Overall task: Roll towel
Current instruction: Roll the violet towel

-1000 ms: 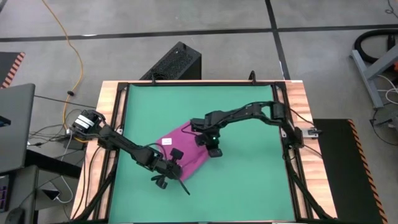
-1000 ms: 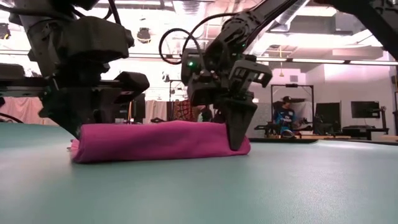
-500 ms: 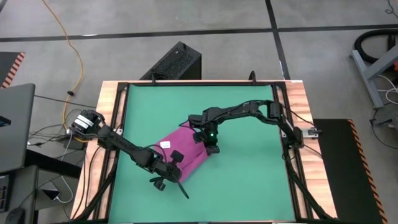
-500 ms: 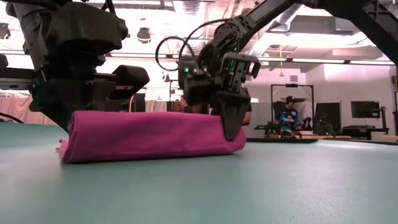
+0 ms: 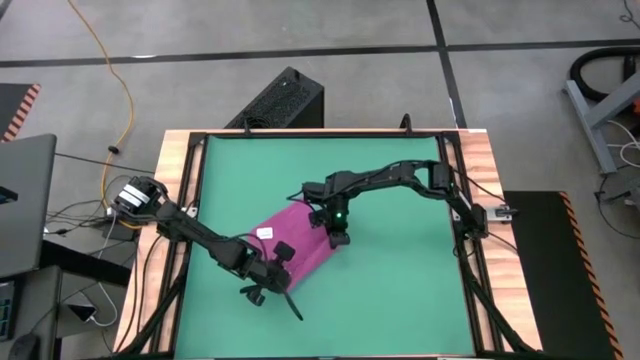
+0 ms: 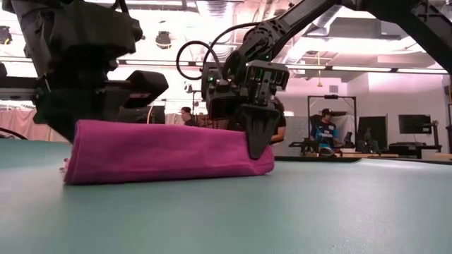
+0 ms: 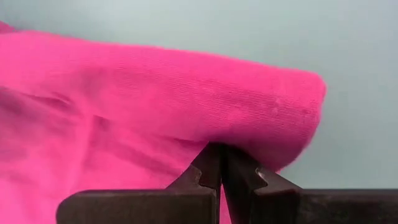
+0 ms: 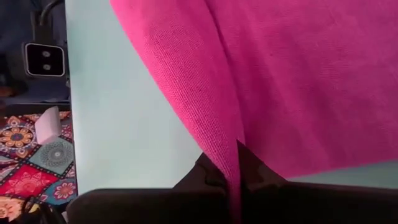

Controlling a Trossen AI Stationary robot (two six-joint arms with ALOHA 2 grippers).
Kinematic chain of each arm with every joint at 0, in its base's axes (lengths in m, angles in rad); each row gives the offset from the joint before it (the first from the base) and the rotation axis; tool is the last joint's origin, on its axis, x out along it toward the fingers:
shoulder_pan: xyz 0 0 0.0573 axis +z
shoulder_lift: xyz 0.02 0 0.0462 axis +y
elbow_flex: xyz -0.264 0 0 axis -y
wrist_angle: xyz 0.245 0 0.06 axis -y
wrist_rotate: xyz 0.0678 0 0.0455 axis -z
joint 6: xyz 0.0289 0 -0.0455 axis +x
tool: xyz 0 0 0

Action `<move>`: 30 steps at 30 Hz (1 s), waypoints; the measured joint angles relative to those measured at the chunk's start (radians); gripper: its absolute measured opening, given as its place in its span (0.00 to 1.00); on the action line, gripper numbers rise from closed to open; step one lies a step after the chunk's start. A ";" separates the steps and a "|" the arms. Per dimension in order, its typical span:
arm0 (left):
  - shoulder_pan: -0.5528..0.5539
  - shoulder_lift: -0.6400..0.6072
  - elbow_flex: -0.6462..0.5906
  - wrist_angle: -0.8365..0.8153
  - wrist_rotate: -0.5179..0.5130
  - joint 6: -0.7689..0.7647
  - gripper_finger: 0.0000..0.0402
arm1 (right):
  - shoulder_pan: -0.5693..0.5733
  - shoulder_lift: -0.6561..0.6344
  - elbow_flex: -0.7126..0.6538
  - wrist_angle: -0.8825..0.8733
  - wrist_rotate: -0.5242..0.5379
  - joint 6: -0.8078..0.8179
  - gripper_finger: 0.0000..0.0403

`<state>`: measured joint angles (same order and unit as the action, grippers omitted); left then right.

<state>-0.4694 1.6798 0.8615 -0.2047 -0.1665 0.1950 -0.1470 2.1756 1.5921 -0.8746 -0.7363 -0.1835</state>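
The magenta towel (image 5: 292, 243), with its white tag (image 5: 266, 232), lies folded slantwise on the green mat (image 5: 400, 290) near the middle. In the low view the towel (image 6: 162, 152) is a thick, long bundle whose underside rests on the mat. My left gripper (image 5: 284, 272) is shut on the towel's near end and shows large at the left of the low view (image 6: 78, 123). My right gripper (image 5: 336, 236) is shut on its far-right end (image 6: 256, 141). My left gripper pinches a fold of the towel (image 7: 211, 134) between its two shut fingers, at the towel's near end. It comes slanting down from the table's left. The pinched cloth is raised off the mat and bulges over the fingertips. My right gripper pinches the towel's edge (image 8: 224, 134) between its two fingers at the far-right end, with its fingers (image 6: 258, 134) pointing steeply down from above. That edge is lifted, and the cloth hangs from it onto the rest of the towel on the mat.
A black frame and wooden border (image 5: 480, 200) ring the mat. A black box (image 5: 285, 100) stands on the floor past the far edge. People (image 6: 325, 130) show in the room behind. Bare mat lies to the right and along the near edge.
My right gripper has gone a little toward the table's left and up, tipping as it went, with the towel's end in its fingers. The towel's held edge has risen, so the bundle stands taller than before while its underside stays on the mat.
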 joint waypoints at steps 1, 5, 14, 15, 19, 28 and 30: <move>-0.006 0.000 0.013 -0.019 -0.018 0.002 0.00 | 0.000 0.006 0.000 0.002 -0.001 0.000 0.02; -0.032 -0.001 0.085 -0.120 -0.104 0.025 0.00 | -0.001 0.025 0.000 0.002 0.001 0.001 0.02; -0.121 -0.001 0.258 -0.415 -0.285 -0.046 0.00 | 0.004 0.038 0.000 0.026 0.000 0.005 0.02; -0.138 -0.001 0.277 -0.421 -0.314 -0.054 0.00 | 0.004 0.038 0.000 0.028 0.000 0.004 0.02; -0.178 -0.001 0.331 -0.325 -0.303 -0.106 0.00 | 0.004 0.038 0.000 0.041 0.001 0.004 0.02; -0.124 0.025 0.333 -0.222 -0.071 -0.198 0.00 | 0.008 0.038 0.000 0.065 0.023 0.016 0.02; -0.120 0.047 0.332 -0.284 -0.058 -0.212 0.00 | 0.011 0.038 0.000 0.072 0.025 0.019 0.02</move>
<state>-0.5891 1.7271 1.1938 -0.4883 -0.2244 -0.0174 -0.1356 2.2135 1.5925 -0.8022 -0.7116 -0.1647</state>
